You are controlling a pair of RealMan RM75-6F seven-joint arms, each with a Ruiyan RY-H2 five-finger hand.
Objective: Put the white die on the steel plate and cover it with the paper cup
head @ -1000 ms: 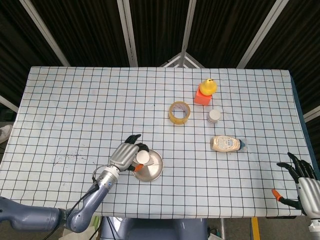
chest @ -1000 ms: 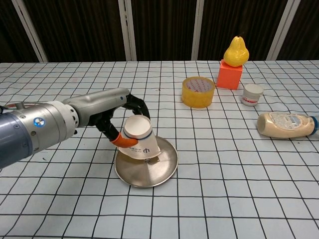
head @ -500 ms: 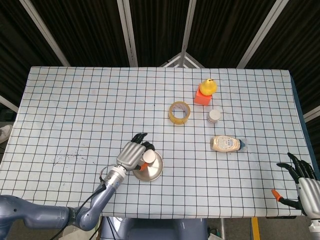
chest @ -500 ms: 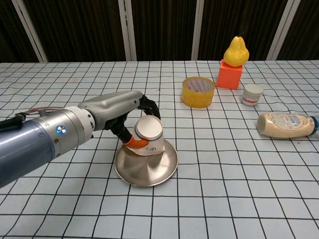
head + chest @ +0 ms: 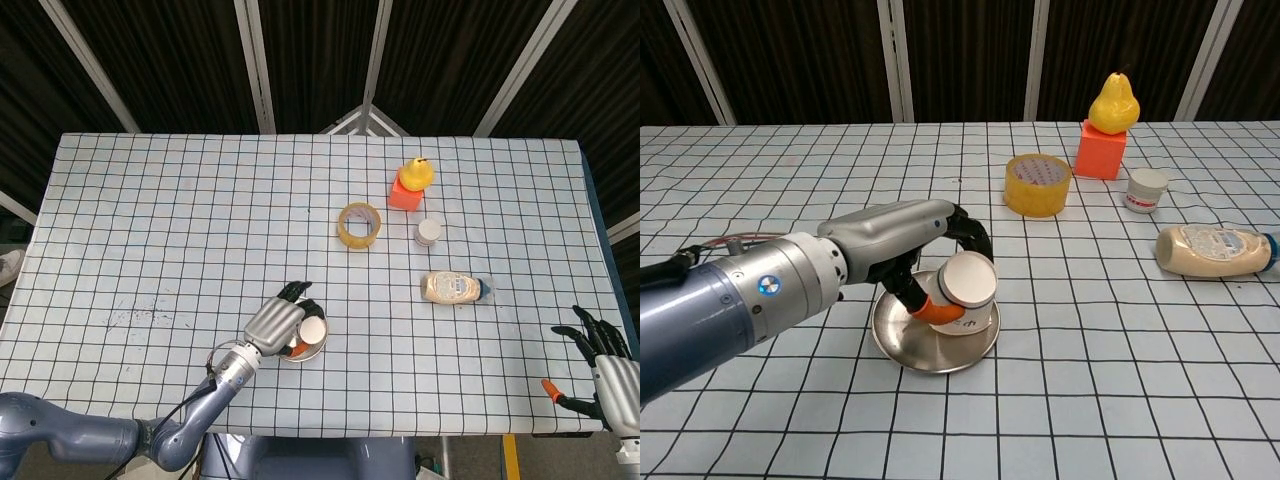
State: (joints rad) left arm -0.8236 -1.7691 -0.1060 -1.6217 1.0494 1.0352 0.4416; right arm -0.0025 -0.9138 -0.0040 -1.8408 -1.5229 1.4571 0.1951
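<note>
Since the earlier frame, the inverted white paper cup (image 5: 968,293) travelled rightward across the round steel plate (image 5: 902,340), tilted, base up. White die: hidden, position undeterminable. Left hand (image 5: 925,250) fingers wrapped the cup. Recommended: level rim, centre, lower flat. Right hand (image 5: 603,362) idle, fingers spread.

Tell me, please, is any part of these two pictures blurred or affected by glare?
Head view: sharp throughout, evenly lit, no glare. Chest view: the left hand and paper cup are sharp; the steel plate shows soft reflections, no harsh glare; the background is dark.
</note>
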